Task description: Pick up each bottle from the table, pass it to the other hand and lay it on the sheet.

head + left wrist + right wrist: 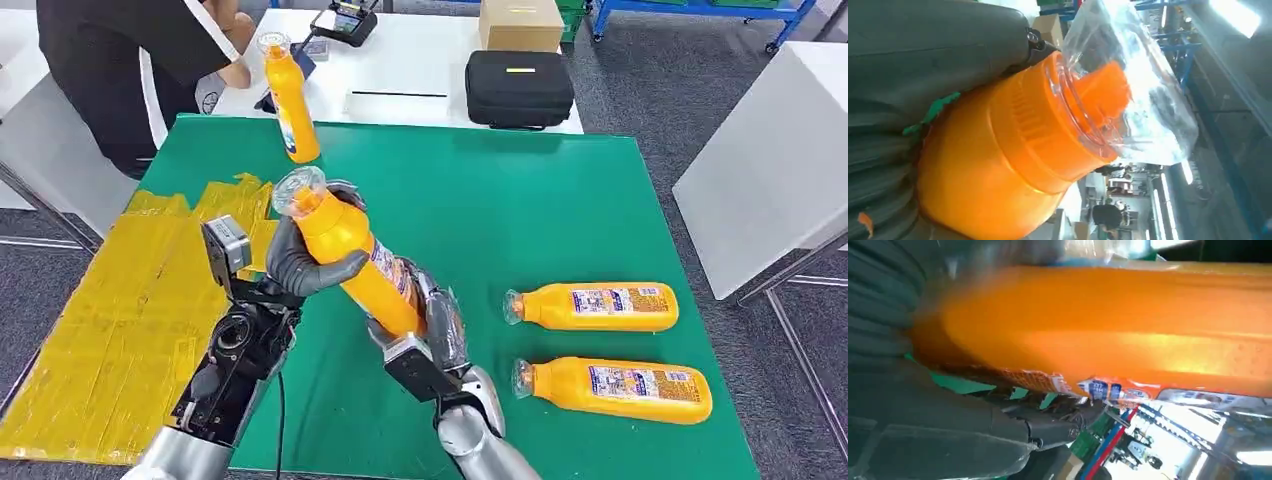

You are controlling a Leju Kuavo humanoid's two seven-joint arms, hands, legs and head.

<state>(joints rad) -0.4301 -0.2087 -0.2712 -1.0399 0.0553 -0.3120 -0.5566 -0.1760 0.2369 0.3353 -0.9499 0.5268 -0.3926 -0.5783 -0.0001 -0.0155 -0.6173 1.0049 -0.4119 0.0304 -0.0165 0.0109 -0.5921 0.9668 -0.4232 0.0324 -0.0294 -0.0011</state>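
We see a green-topped counter (pixel 520 210) on a grey carpeted floor, with a yellow taped sheet (pixel 110 320) spread over its left part. Behind it stands a white counter (pixel 420 75) carrying a black zipped case (pixel 519 88) and a brown cardboard box (pixel 521 23), and a person in a dark top (pixel 120 60) leans in at the far left.

Above the middle of the green counter, a tilted orange plastic bottle with a clear cap (pixel 350 255) is held in the air by our left hand. Our left hand (pixel 305 262) wraps its dark fingers (pixel 325 275) around the bottle's shoulder just below the cap; the left wrist view shows the ribbed orange neck and clear cap close up against the grey thumb. Our right hand (pixel 430 325) is letting go of the lower end of the same bottle, its fingers (pixel 445 320) open along the labelled side, and the right wrist view shows the orange body lying across the fingers.

Two more orange bottles lie on their sides at the right of the green counter, caps pointing left: the farther lying bottle (pixel 592 306) and the nearer lying bottle (pixel 612 389), one beside the other and apart. A fourth, upright orange bottle (pixel 288 97) stands tilted at the far edge, next to the person's hand (pixel 236 72).
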